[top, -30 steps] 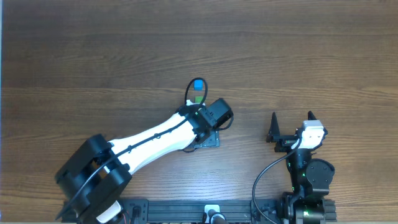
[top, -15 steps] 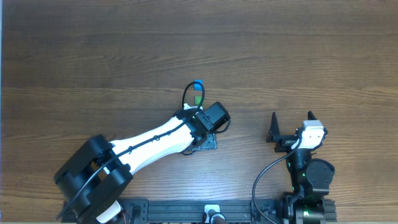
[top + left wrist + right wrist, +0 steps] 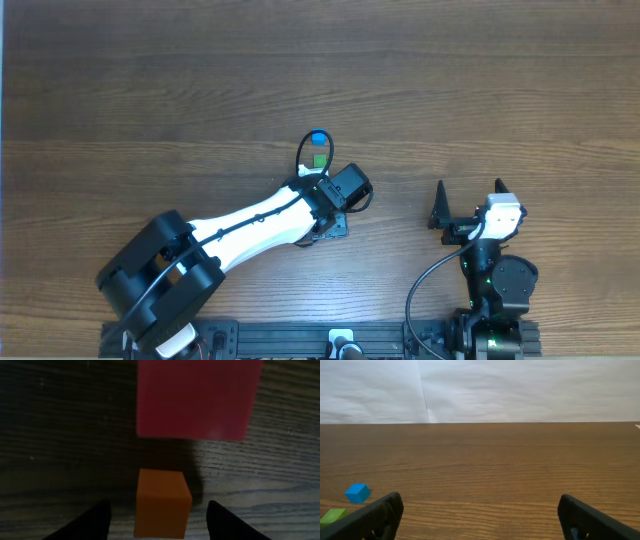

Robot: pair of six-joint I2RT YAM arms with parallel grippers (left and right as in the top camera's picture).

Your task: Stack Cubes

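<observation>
In the left wrist view an orange cube point(image 3: 162, 502) lies on the wood between the two dark fingers of my left gripper point(image 3: 160, 527), which is open and low over it. A bigger-looking red cube point(image 3: 199, 399) sits just beyond the orange one. From above, the left arm's wrist point(image 3: 345, 188) covers both of these cubes. A blue cube point(image 3: 318, 138) and a green cube point(image 3: 318, 159) lie side by side just past the wrist, and they also show as the blue cube point(image 3: 357, 492) and green cube point(image 3: 333, 516). My right gripper point(image 3: 468, 200) stands open by its base, holding nothing.
The wooden table point(image 3: 150, 90) stretches bare to the left, the far side and the right. A black cable loop point(image 3: 303, 152) arcs beside the blue and green cubes. A white wall point(image 3: 520, 390) rises behind the table's far edge.
The left arm's wrist has shifted slightly toward the arm's base and now hides less of the green cube. The right arm has kept still.
</observation>
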